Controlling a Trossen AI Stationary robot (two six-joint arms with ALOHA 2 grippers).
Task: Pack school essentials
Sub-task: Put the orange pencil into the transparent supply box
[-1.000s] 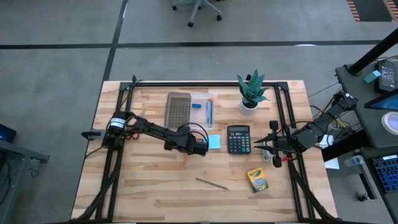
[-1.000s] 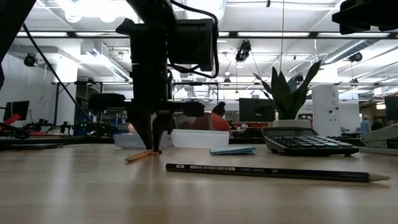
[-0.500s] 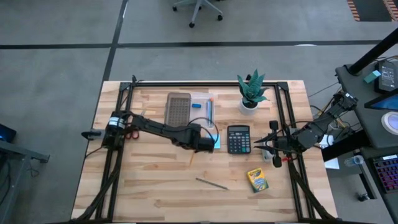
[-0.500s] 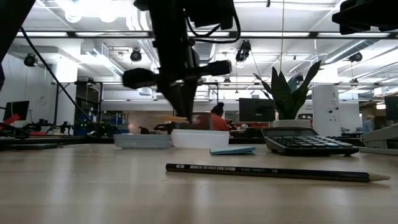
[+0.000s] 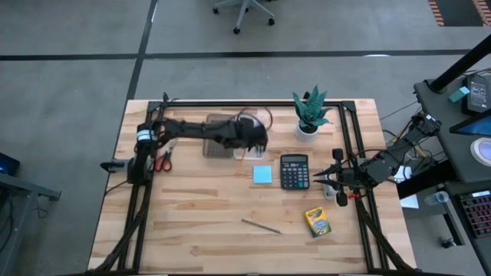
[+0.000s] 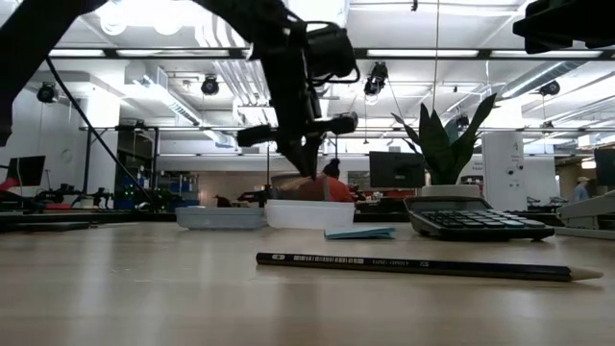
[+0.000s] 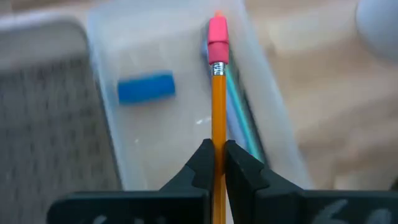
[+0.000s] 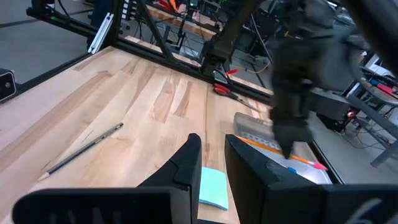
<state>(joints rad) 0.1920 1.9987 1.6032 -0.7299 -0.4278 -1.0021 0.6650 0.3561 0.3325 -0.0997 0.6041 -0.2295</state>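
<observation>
Wood surface (image 5: 192,222): pale planks carrying everything; nearest the front edge lie a grey pencil (image 5: 261,225) and the yellow-green crayon box (image 5: 317,222), well apart from each other.
Middle row: light-blue sticky pad (image 5: 262,175) just beside a black calculator (image 5: 294,171); red-handled scissors (image 5: 162,159) near the left arm's base.
Right hand (image 5: 338,184): parked at the right edge of the surface, fingers standing slightly apart, holding nothing.
Left hand (image 7: 215,163): clamped on an orange pencil (image 7: 217,118), gripping it along the shaft with the pink rubber end pointing ahead, poised above the clear case (image 7: 118,143).
Handling: the pencil looks light, stiff and smooth, so a mid-shaft pinch should keep it level; a grip near one end would probably let it swing or slip.
Clear case contents: a blue eraser (image 7: 146,87) on one side, green and blue pens (image 7: 239,118) along the other.
In the way: the pens already fill one side, and the case walls are narrow, so the pencil likely has to go in lengthwise.
Far side: a dark brown tray (image 5: 217,136) touches the case; a potted plant (image 5: 310,113) stands beyond the calculator.
</observation>
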